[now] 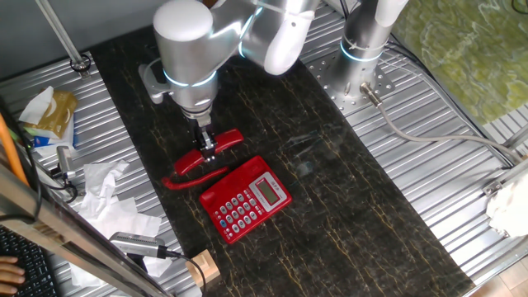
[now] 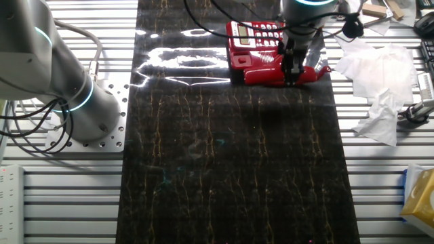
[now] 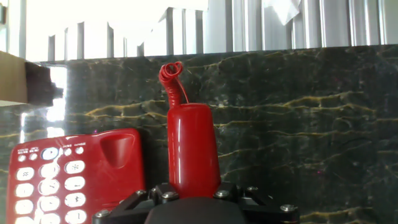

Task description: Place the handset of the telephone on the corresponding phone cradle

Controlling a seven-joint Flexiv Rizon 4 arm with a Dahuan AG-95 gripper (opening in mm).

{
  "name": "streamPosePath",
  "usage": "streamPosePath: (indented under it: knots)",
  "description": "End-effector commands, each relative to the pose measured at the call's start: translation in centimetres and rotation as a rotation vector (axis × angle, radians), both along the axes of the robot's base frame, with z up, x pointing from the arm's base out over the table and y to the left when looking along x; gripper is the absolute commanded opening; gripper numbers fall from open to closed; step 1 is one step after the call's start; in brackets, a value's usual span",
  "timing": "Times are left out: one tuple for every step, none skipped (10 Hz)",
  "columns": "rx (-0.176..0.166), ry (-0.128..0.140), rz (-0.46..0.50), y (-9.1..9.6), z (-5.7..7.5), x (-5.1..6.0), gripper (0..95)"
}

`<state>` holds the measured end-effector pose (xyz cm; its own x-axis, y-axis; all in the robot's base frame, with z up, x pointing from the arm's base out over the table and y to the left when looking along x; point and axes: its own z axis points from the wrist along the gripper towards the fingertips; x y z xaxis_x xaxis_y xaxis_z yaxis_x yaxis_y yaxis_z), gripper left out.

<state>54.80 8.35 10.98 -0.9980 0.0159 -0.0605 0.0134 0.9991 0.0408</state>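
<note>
In the hand view the black two-finger gripper [image 3: 189, 199] sits at the bottom edge, its jaws closed around the middle of the slim glossy red plastic handset [image 3: 191, 149], which runs straight away from the camera. Just beside the handset lies the squarish red plastic telephone [image 3: 68, 180] with its grey-white buttons; a scooped hollow of the recessed red phone cradle [image 3: 117, 149] faces the handset, and nothing lies in it. Beyond the handset's far end the thin red coiled cord [image 3: 172, 74] curls up over the dark marble-patterned table mat [image 3: 298, 124].

From one fixed view the gripper [image 1: 206, 147] clasps the handset [image 1: 221, 144] at its middle, next to the telephone [image 1: 246, 200] on the side away from the pale display; the handset is held clear of the mat. Past the telephone, off the mat, lies crumpled white paper [image 1: 103, 186]
</note>
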Motion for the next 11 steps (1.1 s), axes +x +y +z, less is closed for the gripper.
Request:
streamPosePath:
  knots:
    - [-0.002, -0.002, -0.006, 0.41, 0.12, 0.45, 0.0]
    - [-0.003, -0.002, -0.006, 0.59, 0.18, 0.59, 0.0]
    - [-0.003, -0.008, 0.008, 0.64, 0.2, 0.62, 0.0]
    - [-0.002, -0.013, 0.024, 0.64, 0.32, 0.59, 0.0]
    - [-0.003, -0.016, 0.038, 0.64, 0.34, 0.6, 0.0]
    - [-0.004, -0.016, 0.042, 0.64, 0.34, 0.6, 0.0]
    - [-0.006, -0.012, 0.045, 0.64, 0.34, 0.59, 0.0]
    - [-0.006, -0.012, 0.043, 0.64, 0.34, 0.59, 0.0]
    - [-0.009, -0.011, 0.031, 0.64, 0.34, 0.59, 0.0]
    - [-0.02, -0.008, 0.023, 0.64, 0.34, 0.59, 0.0]
    - [-0.018, -0.005, 0.007, 0.64, 0.34, 0.59, 0.0]
